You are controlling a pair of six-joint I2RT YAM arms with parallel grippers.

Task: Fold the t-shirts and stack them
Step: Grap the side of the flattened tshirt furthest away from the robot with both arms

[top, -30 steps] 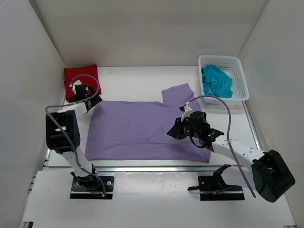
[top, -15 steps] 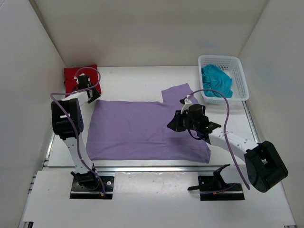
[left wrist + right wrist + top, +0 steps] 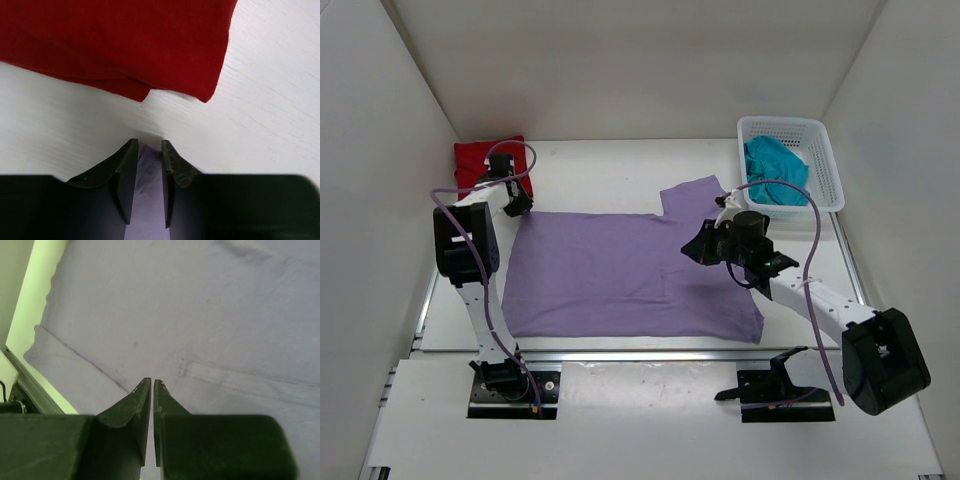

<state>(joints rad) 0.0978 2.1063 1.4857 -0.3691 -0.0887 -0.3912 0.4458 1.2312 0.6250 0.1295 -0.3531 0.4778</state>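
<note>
Top view: a lavender purple cloth t-shirt (image 3: 610, 275) lies spread flat across the middle of the white counter (image 3: 600, 175), one sleeve pointing toward the far right. A deep red cloth t-shirt (image 3: 480, 160) sits folded in the far left corner. A teal blue-green cloth t-shirt (image 3: 775, 170) lies crumpled inside the white plastic mesh basket (image 3: 782, 121) at the far right.

The left claw (image 3: 520, 205) is at the far left corner of the lavender shirt, just beside the near edge of the red one. Left wrist view: the left claw (image 3: 148, 160) is closing on a narrow strip of the lavender shirt (image 3: 148, 205), which fills the gap between its two dark fingers (image 3: 125, 167). The red shirt (image 3: 115, 40) lies just beyond the fingertips, apart from them, with bare counter between.

The right claw (image 3: 692, 250) is over the right part of the lavender shirt, near the base of the far sleeve. Right wrist view: the right claw (image 3: 152, 390) has its fingers drawn together with only a sliver between them, and no cloth is seen pinched. The lavender shirt (image 3: 200, 315) lies smooth beneath it, a stitched seam crossing the cloth.
</note>
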